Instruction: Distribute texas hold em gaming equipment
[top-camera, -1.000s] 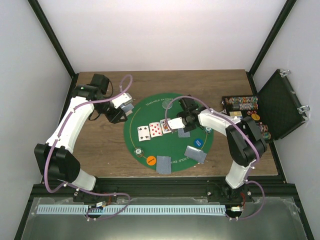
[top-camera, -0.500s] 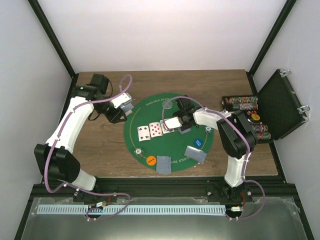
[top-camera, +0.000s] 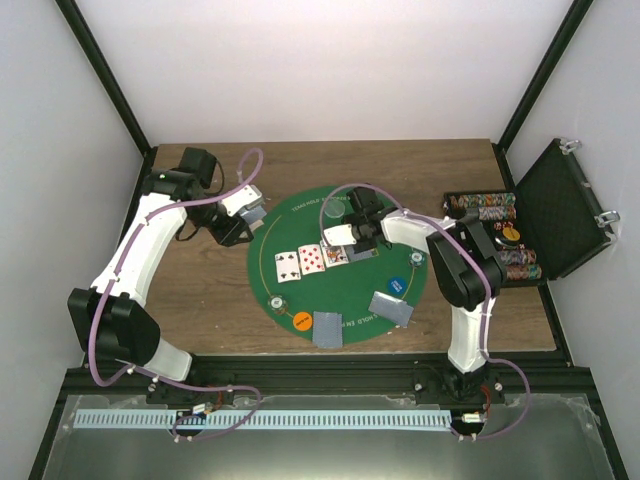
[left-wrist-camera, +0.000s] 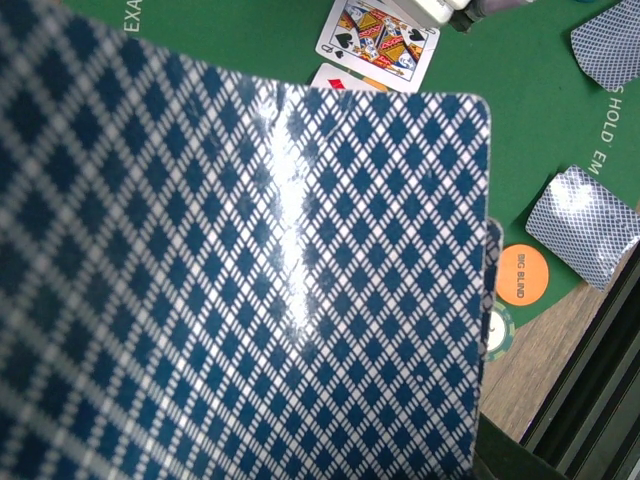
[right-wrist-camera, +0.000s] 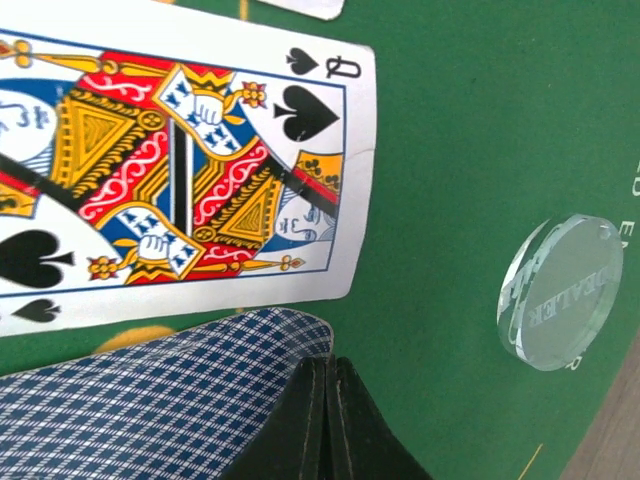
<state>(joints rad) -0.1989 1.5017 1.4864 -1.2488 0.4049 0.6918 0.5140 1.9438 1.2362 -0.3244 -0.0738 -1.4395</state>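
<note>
My left gripper (top-camera: 243, 226) hovers over the table just left of the green mat (top-camera: 300, 225). It is shut on a deck of cards whose blue-checked back (left-wrist-camera: 240, 280) fills the left wrist view and hides the fingers. My right gripper (top-camera: 347, 234) is low over the mat's middle. Its fingers (right-wrist-camera: 345, 425) are pressed together on a face-down checked card (right-wrist-camera: 150, 395). That card lies beside the face-up queen of spades (right-wrist-camera: 180, 170), last of three face-up cards (top-camera: 312, 258). The clear dealer disc (right-wrist-camera: 560, 290) lies close by.
Two face-down card piles (top-camera: 327, 329) (top-camera: 392, 309), an orange disc (top-camera: 302, 321), a blue disc (top-camera: 398, 285) and a small chip (top-camera: 274, 301) lie on the mat's near half. An open black chip case (top-camera: 560, 205) with rows of chips (top-camera: 483, 208) stands at the right.
My right gripper has moved up and left across the mat, towards the face-up row, and the face-down card came with it. The left arm has not moved.
</note>
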